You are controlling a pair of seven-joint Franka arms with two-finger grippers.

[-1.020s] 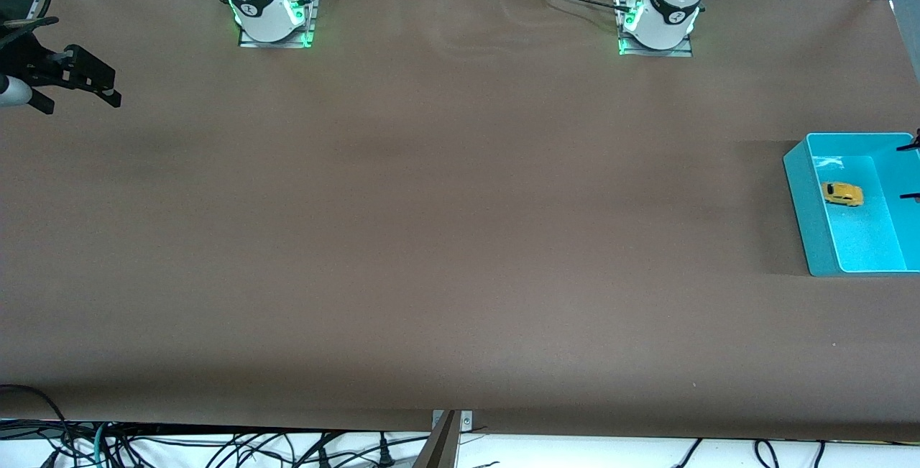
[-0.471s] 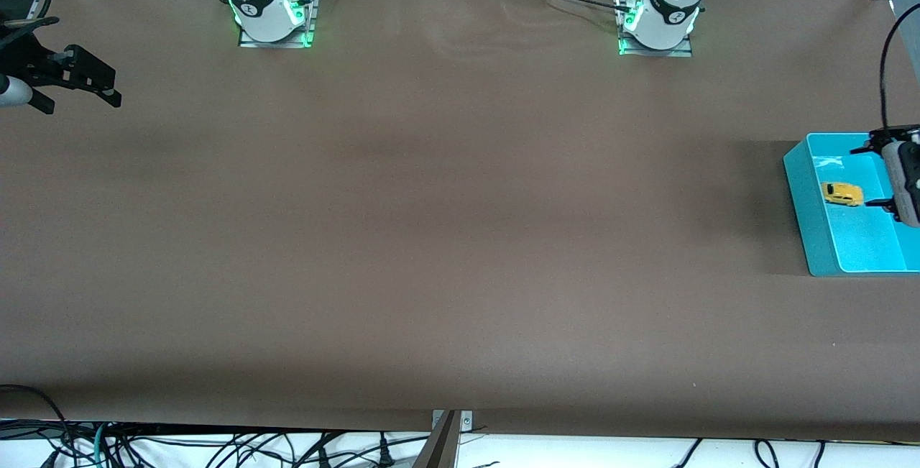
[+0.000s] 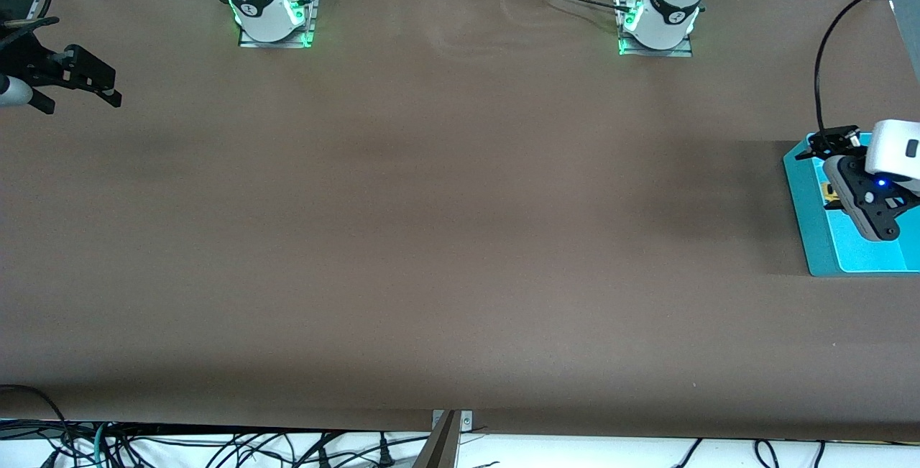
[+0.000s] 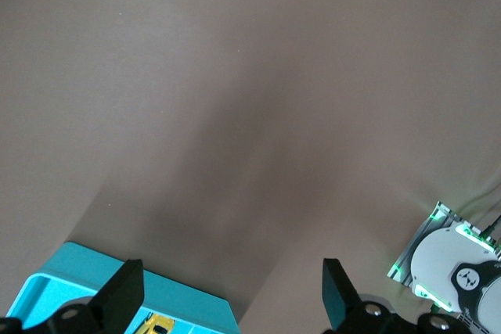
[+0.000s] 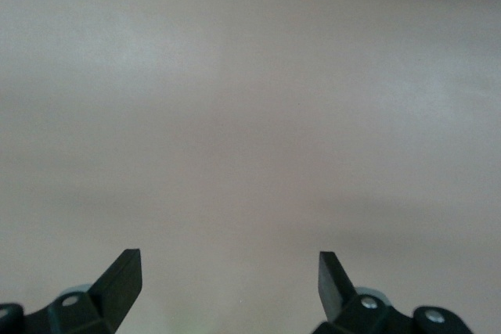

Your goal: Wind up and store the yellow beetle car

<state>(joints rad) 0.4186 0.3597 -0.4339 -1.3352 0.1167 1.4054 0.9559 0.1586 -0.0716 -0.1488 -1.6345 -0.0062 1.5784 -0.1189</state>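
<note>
1. The car (image 3: 832,199) lies inside the teal bin (image 3: 803,202) at the left arm's end of the table. In the front view only a small yellow part shows, because the left gripper covers most of it.
2. In the left wrist view the car (image 4: 159,325) shows at about 7 o'clock, just inside the bin's wall (image 4: 117,275).
3. The left gripper (image 3: 837,173) hangs over the bin, above the car. Its fingers (image 4: 125,293) are spread apart and hold nothing. How high it is above the car I cannot tell well.
4. The right gripper (image 3: 93,87) waits over the table (image 3: 445,223) at the right arm's end, at about 9 o'clock in the front view. Its fingers (image 5: 125,271) are also apart and empty, with only bare table under them.
5. The bin is at about 3 o'clock in the front view, well apart from the right gripper.
</note>
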